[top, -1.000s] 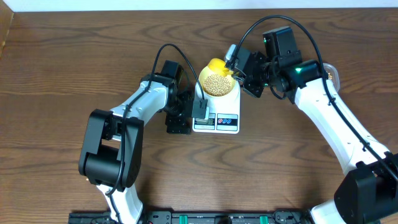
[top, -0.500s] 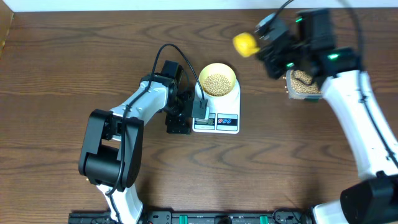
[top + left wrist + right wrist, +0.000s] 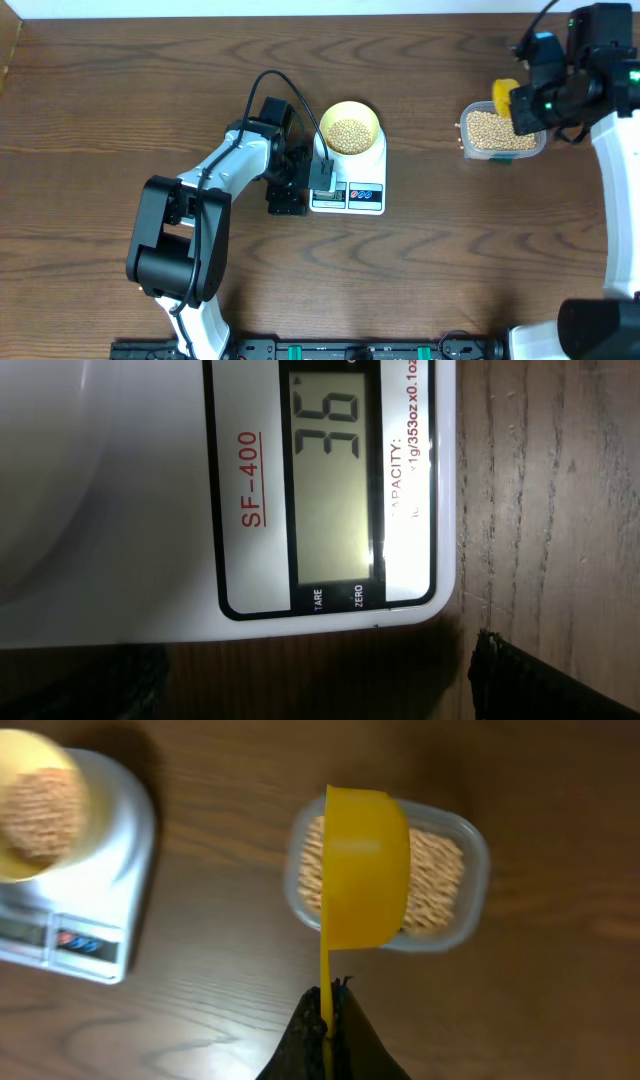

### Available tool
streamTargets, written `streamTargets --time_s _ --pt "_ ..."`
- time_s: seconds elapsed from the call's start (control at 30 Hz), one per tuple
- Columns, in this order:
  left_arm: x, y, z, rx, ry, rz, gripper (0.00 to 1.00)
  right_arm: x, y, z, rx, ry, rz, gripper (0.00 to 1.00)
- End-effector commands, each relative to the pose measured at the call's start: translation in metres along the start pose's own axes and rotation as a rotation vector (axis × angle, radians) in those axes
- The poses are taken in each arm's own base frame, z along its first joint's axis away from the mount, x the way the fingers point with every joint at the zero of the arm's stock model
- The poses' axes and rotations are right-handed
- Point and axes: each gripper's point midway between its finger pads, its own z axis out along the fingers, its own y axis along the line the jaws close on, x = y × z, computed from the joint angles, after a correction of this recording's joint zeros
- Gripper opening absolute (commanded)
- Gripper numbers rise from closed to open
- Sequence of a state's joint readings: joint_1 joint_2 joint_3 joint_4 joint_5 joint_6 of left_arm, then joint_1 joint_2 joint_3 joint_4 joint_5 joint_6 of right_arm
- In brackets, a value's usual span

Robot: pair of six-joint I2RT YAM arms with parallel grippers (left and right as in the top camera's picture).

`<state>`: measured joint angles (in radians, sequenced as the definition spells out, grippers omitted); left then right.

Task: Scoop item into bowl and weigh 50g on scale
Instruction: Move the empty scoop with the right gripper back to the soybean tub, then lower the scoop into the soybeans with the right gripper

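While overhead shows bowl (image 3: pixel 349 128) on scale (image 3: pixel 372 165), left wrist reads display (image 3: pixel 338 480) 36.

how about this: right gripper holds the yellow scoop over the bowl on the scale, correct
No: the right gripper holds the yellow scoop over the clear tub of beans, not the bowl on the scale; see the right wrist view.
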<state>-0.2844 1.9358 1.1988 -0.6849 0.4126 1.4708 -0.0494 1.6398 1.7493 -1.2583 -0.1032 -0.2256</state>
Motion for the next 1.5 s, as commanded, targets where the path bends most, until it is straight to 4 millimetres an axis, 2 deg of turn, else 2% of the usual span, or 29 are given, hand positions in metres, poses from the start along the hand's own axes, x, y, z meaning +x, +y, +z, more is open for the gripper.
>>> streamTargets --time_s 0.0,0.33,0.43,0.57,0.77,0.87,1.0,1.17,1.37,1.47 --pt "-0.003 -0.008 0.007 0.033 -0.016 0.011 0.98 0.009 -0.024 0.023 0.048 0.081 0.071 0.01" --pt "-0.003 -0.008 0.007 0.033 -0.016 0.011 0.98 0.025 -0.051 0.089 0.048 0.236 0.123 0.01" --pt "-0.003 -0.008 0.007 0.033 -0.016 0.011 0.98 0.020 -0.060 0.105 0.072 0.224 0.122 0.01" --pt "-0.003 -0.008 0.007 0.033 -0.016 0.011 0.98 0.017 -0.063 0.118 0.071 0.222 0.123 0.01" --pt "-0.003 -0.008 0.007 0.033 -0.015 0.011 0.98 0.036 -0.057 0.121 0.045 0.308 0.134 0.02" --pt "-0.003 -0.008 0.007 0.033 -0.016 0.011 0.98 0.035 -0.056 0.121 0.042 0.303 0.134 0.02" --pt "-0.003 -0.008 0.007 0.033 -0.016 0.011 0.98 0.025 -0.045 0.125 -0.030 0.258 0.143 0.01" --pt "-0.003 -0.008 0.007 0.033 -0.016 0.011 0.98 0.035 -0.040 0.122 -0.045 0.299 0.166 0.01" --pt "-0.003 -0.008 0.007 0.033 -0.016 0.011 0.98 0.022 -0.045 0.126 -0.028 0.246 0.160 0.01" --pt "-0.003 -0.008 0.007 0.033 -0.016 0.011 0.98 0.022 -0.045 0.126 -0.028 0.246 0.160 0.01"
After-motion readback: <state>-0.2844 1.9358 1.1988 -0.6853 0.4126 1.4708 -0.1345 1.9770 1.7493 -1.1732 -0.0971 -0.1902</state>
